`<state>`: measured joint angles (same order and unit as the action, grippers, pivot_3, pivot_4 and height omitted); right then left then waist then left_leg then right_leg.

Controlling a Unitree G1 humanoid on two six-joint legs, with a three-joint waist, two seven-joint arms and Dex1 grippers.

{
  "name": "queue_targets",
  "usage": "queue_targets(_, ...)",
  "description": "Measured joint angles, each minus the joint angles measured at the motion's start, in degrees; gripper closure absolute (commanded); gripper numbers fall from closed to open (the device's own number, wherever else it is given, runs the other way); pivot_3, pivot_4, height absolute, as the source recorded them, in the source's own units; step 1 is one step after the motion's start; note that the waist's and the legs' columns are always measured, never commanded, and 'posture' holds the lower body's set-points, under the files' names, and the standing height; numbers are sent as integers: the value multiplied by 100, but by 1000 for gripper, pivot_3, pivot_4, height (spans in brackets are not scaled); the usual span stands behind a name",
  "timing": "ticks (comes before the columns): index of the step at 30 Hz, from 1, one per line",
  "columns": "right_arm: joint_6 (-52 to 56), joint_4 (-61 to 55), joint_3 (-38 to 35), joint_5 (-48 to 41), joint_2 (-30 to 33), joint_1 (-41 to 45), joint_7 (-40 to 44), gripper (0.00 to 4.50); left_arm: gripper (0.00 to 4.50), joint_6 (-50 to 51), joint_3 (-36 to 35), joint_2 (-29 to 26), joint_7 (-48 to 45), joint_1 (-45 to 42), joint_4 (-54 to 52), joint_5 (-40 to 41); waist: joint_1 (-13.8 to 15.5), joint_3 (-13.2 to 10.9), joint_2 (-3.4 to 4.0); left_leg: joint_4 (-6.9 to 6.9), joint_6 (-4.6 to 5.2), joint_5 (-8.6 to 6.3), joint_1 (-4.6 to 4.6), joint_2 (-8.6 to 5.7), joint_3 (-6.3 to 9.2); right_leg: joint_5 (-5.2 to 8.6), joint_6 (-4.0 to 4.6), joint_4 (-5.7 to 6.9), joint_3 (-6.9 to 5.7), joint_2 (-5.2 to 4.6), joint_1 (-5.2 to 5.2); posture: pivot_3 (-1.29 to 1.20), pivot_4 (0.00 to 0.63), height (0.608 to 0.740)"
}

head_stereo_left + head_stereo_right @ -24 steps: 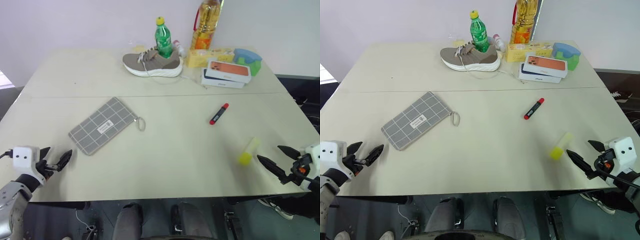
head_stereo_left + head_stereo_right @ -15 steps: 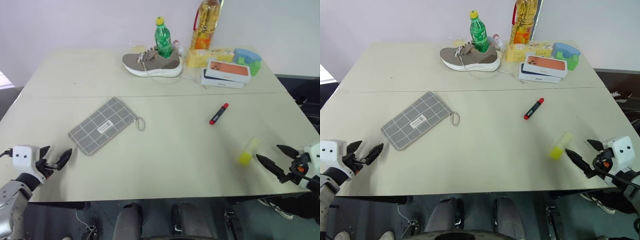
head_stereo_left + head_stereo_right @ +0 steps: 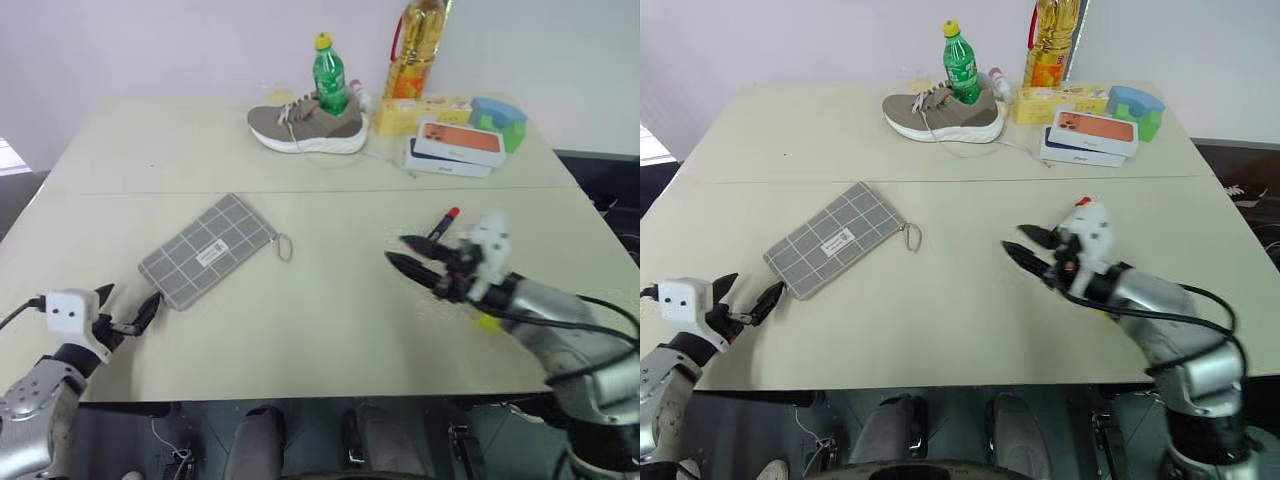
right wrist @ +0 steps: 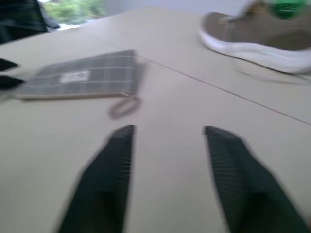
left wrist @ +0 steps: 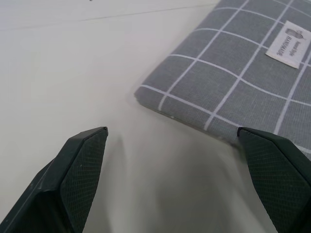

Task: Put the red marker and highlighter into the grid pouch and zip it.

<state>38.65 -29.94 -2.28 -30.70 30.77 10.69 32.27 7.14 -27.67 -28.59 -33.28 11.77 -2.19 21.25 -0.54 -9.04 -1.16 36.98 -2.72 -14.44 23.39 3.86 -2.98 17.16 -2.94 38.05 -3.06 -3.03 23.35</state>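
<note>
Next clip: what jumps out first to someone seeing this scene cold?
The right tool, open and empty, reaches over mid-table toward the grid pouch, with the red marker just behind it. At the near left edge, the open left tool sits by the pouch's corner. A shoe and bottles crowd the far edge.

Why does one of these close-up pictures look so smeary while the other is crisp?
In the right wrist view the shoe, the grid pouch and the right claw are all smeared, as in motion blur. In the left wrist view the pouch's grid lines and label are sharp, and the left claw casts a soft shadow on the table.
</note>
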Motion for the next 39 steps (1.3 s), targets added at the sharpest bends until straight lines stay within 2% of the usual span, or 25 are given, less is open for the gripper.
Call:
queue_targets(1, 9, 228, 321, 238, -291, 281, -223, 4404, 0, -27, 14, -10, -10, -41, 32, -32, -8, 1, -1, 2, 0, 0, 0, 1, 0, -1, 1, 1, 0, 2, 0, 0, 150, 740)
queue_targets(4, -9, 886, 1182, 817, -1139, 854, -716, 4484, 0, -145, 173, -56, -59, -181, 59, -108, -36, 1, -1, 2, 1, 1, -2, 5, 0, -3, -2, 9, 0, 8, 3, 0, 150, 740)
queue_targets(7, -39, 1606, 1879, 1303, -1670, 1349, -927, 4484, 0, -262, 206, -89, -91, -221, 146, -197, -38, 1, -1, 2, 1, 0, -1, 6, -1, -4, -4, 13, 0, 9, 6, 0, 150, 740)
queue_targets(10, -123, 2398, 2220, 1738, -2118, 1878, -1138, 4484, 0, -385, 221, -150, -153, -164, 164, -257, -38, 1, 0, 1, 1, 0, 0, 7, -1, -5, -5, 13, -1, 8, 7, 0, 150, 740)
queue_targets(18, -940, 4863, 2482, 2520, -3458, 3270, -1393, 4484, 0, -559, 208, -292, -323, 25, 166, -312, -64, 0, 1, 0, 0, 0, -1, 12, 0, -5, -4, 19, -3, 6, 10, 0, 150, 740)
queue_targets(23, -1226, 5822, 2473, 2815, -3846, 3555, -1484, 4484, 0, -627, 208, -294, -338, 113, 165, -313, -63, 1, -1, -4, 0, 0, 0, 14, -1, -6, -5, 20, -11, -28, 9, 0, 150, 740)
queue_targets(29, -1133, 6460, 2424, 2873, -3892, 3736, -1491, 4484, 0, -729, 207, -381, -393, 293, 126, -340, -84, 2, 0, -3, 0, 0, -4, 6, -2, -6, -4, 23, -15, -47, 7, 0, 150, 740)
queue_targets(35, -1145, 6573, 2333, 2828, -3910, 3783, -1491, 4484, 0, -1432, 171, -1031, -745, 616, 348, -756, -104, -3, 8, -4, 0, 0, -5, 6, 0, -5, -1, 25, -17, -50, 8, 0, 150, 740)
queue_targets(39, -1155, 6575, 2331, 2829, -3910, 3783, -1477, 4484, 0, -2419, 211, -1647, -953, 530, 1000, -1300, -114, -11, 21, -4, 0, 0, -4, 6, -2, -5, -1, 24, -18, -51, 10, 0, 150, 740)
